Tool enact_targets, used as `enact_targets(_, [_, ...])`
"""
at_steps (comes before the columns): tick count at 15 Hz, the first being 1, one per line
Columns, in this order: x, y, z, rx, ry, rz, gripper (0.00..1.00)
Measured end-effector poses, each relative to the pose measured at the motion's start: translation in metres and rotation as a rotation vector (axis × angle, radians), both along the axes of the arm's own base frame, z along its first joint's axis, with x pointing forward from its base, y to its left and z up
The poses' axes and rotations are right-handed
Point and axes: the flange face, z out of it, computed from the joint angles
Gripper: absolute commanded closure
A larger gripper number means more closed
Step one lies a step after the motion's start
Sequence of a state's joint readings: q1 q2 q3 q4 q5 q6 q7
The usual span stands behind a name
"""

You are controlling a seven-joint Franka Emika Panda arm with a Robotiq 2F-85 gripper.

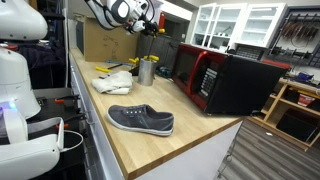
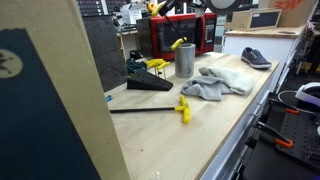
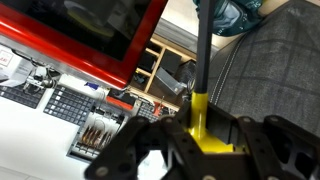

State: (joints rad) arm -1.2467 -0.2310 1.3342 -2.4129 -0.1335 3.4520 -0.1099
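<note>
You are holding a yellow-and-black tool [image 3: 203, 70] in the gripper [image 3: 205, 138]. In the wrist view the jaws are clamping from both sides on its yellow block, and the thin black shaft is running straight away from the fingers. The tool is hanging in the air, well above the counter [image 1: 190, 128], with its lower end at the metal cup's mouth. In an exterior view it is showing as a black shaft with yellow at the gripper [image 1: 150, 27]. Below it, the metal cup [image 2: 185, 62] is standing upright on the counter near the red microwave [image 1: 215, 78]. The yellow end at the cup's rim is the far end of the held tool [image 2: 178, 44]; anything deeper inside is hidden. A crumpled grey towel [image 2: 220, 80] is lying just beside the cup. A second long tool [image 2: 150, 109] with a black shaft and yellow end is lying flat on the wood, apart from the cup, near a black wedge [image 2: 150, 85]. A grey shoe [image 1: 141, 120] is sitting on its sole toward the counter's end, well apart from the cup. The microwave's door is closed in both exterior views.
</note>
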Motion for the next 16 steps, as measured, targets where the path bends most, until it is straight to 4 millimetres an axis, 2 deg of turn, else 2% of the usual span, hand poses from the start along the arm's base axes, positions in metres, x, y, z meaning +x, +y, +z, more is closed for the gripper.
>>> enact_targets(10, [0.0047, -0.0061, 0.0008, -0.003, -0.003, -0.012, 0.95])
enact_targets(16, [0.0045, 0.0001, 0.0040, -0.016, -0.012, -0.004, 0.95])
